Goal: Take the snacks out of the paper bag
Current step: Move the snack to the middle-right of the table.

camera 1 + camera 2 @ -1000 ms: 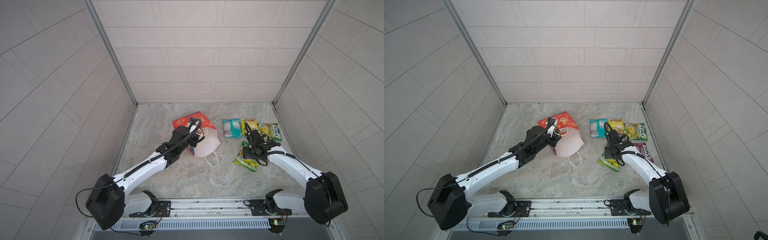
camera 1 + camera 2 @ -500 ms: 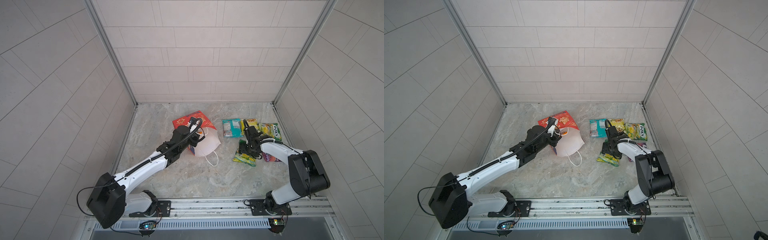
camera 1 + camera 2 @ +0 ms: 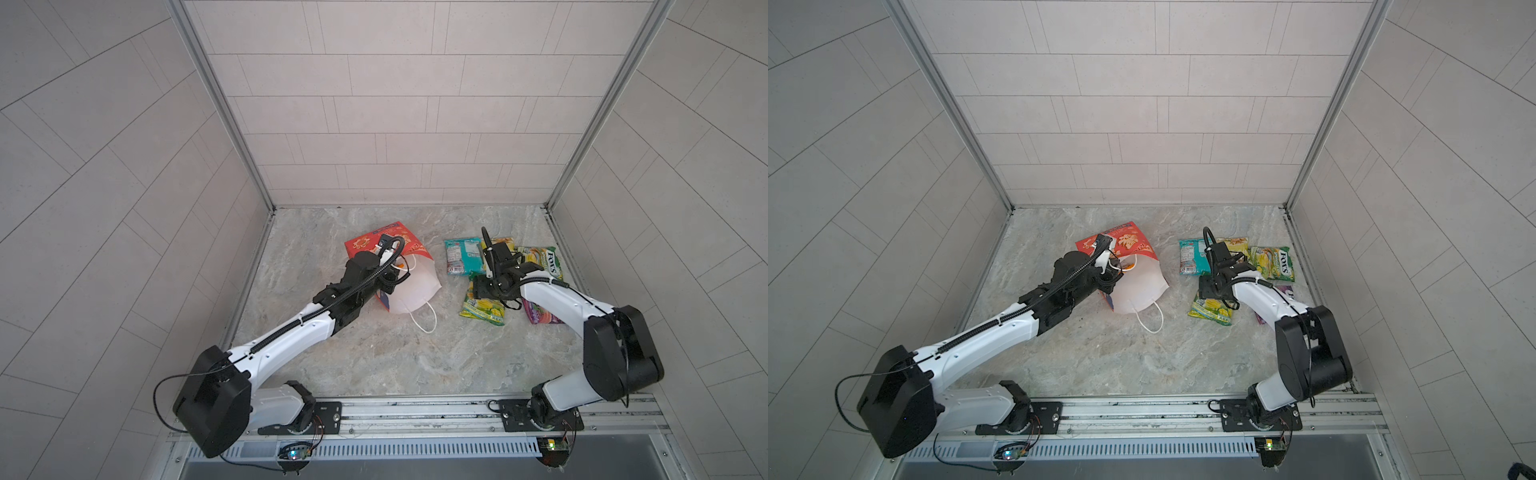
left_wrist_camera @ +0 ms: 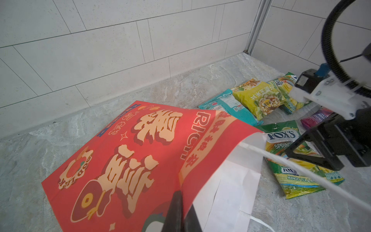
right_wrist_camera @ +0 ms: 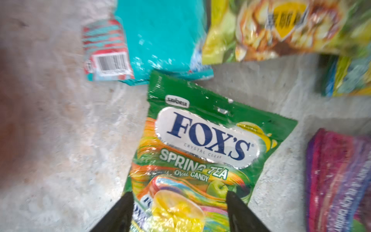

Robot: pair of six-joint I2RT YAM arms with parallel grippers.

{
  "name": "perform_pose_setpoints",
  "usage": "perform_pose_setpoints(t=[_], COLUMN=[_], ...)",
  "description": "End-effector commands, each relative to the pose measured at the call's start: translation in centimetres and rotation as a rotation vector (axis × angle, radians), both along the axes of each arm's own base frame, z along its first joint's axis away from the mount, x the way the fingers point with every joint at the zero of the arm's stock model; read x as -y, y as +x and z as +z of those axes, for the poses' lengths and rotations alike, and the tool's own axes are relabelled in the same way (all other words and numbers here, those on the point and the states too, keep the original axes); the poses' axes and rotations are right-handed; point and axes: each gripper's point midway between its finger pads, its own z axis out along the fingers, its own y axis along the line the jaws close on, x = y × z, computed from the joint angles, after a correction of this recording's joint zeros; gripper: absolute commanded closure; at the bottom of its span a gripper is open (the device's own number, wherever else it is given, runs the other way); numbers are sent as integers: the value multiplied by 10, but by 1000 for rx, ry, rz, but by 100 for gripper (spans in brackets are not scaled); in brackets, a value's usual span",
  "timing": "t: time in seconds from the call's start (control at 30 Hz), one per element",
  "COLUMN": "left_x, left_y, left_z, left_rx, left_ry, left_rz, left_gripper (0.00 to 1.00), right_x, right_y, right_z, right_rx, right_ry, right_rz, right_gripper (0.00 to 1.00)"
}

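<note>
Headcount, big to small: two arms, one bag, six packets. On one side the left arm (image 3: pixel 291 336) reaches to the single red paper bag (image 4: pixel 130 156). It lies on its side on the marble floor (image 3: pixel 374 361), white inside showing, with a white cord handle (image 3: pixel 424 320) flopped out front. The left gripper (image 4: pixel 183 213) is pinched tight on the bag's edge by the mouth. The bag reads "RICH" and "GOOD LUCK", plus big gold Chinese characters. Over by the snacks, the right arm (image 3: pixel 557 299) holds the right gripper (image 5: pixel 178 193) with its jaws apart, straddling a green FOX'S packet (image 5: pixel 200 140): "SAVORIA", "CRYSTAL CLEAR", "SPRING TEA OVAL CANDY". Can't tell if it actually touches. Five packets are out on the floor right of the bag: that one, a second FOX'S packet (image 3: pixel 542 262), a teal packet (image 3: pixel 461 255) with a barcode, a yellow packet (image 4: pixel 259 98) with Chinese writing, and a purple packet (image 5: pixel 337 180) too blurry to read. The sixth, an orange packet (image 3: pixel 400 262), only peeks out at the bag's mouth.
</note>
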Motion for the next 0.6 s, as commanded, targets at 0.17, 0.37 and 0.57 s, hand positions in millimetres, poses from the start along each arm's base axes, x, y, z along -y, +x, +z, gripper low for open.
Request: perform_pose_setpoints(t=[0.17,0.37,0.57], left_x=[-8,-6,-9], left_y=[2,1,1], left_z=[9,8,9], left_rx=[35,28,32], left_ry=[-30,-38,-24], left_rz=[40,34,40], left_gripper=[100,100,100], right_x=[-68,-73,-74], right_y=[-23,-13,-8], right_z=[-3,-30,-50], right_rx=[67,-24,-76], right_ry=[113,53,-15], right_rz=[234,207,198], right_gripper=[89,97,100])
